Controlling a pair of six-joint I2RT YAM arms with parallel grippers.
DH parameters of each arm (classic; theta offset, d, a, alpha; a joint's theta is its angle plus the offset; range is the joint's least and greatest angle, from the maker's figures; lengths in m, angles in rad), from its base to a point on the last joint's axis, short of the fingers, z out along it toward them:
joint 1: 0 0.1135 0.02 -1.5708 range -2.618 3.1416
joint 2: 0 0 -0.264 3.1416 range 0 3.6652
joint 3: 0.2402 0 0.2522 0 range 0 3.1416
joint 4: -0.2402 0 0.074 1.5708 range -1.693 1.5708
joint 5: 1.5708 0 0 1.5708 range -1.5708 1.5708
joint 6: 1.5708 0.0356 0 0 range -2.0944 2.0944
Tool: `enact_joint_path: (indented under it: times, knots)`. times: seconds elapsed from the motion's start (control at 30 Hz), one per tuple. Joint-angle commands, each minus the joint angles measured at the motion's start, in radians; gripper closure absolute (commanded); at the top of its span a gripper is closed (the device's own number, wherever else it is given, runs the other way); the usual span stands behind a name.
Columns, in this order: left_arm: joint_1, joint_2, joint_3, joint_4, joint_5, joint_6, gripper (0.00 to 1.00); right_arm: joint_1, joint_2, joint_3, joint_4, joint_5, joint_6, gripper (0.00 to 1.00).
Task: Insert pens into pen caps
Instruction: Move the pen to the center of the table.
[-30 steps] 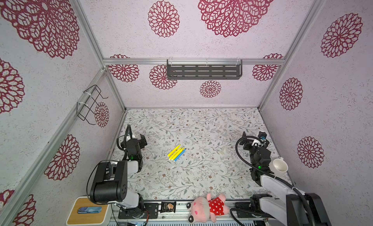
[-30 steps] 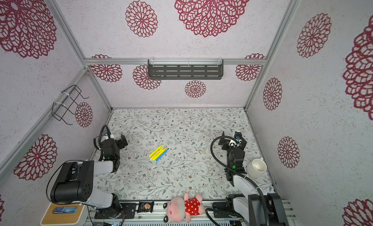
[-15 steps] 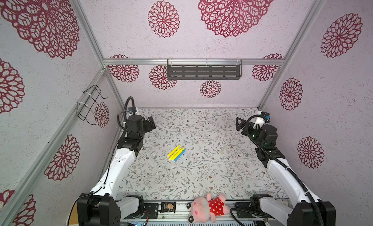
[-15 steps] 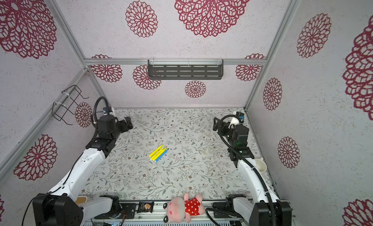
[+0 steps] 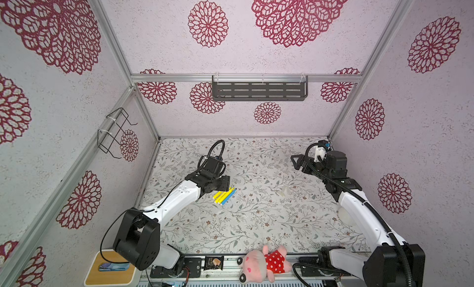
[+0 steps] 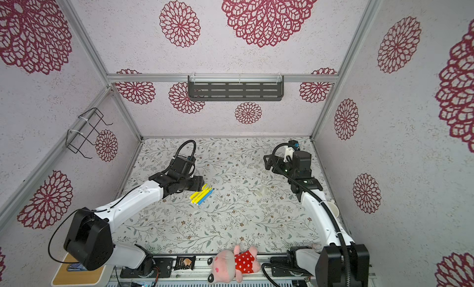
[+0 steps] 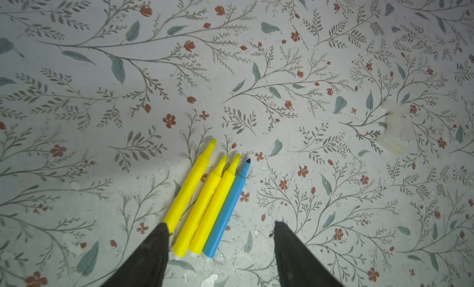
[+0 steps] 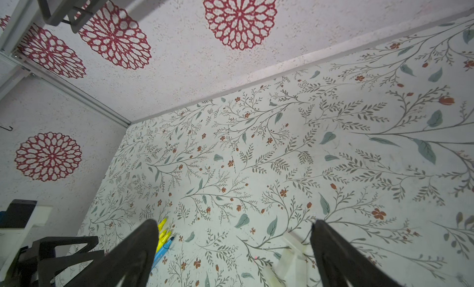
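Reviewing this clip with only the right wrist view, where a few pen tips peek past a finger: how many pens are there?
Observer: Four pens, three yellow and one blue, side by side, all uncapped.
Operator: Is the other gripper on them?
Observer: The left gripper is open over their back ends; none is gripped.
Operator: Anything else lying around?
Observer: A plush toy lies on the front rail.
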Motion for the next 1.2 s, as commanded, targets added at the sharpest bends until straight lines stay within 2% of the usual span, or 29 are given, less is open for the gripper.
enact_joint_path:
  times: [0.0, 0.5, 0.93, 1.17]
  knots:
    - [-0.023, 0.054, 0.056, -0.056, 0.014, 0.024, 0.35, 0.007, 0.009, 0.028, -0.059, 0.009, -0.047, 0.06]
    - [-0.082, 0.208, 0.129, -0.143, 0.045, 0.066, 0.58, 0.014, 0.033, 0.009, -0.046, 0.024, -0.035, 0.09]
    - [-0.098, 0.288, 0.146, -0.154, 0.059, 0.092, 0.67, 0.018, 0.029, -0.009, -0.026, 0.011, -0.022, 0.1]
    - [-0.097, 0.311, 0.153, -0.161, 0.043, 0.103, 0.68, 0.019, 0.024, -0.012, -0.028, 0.011, -0.023, 0.11]
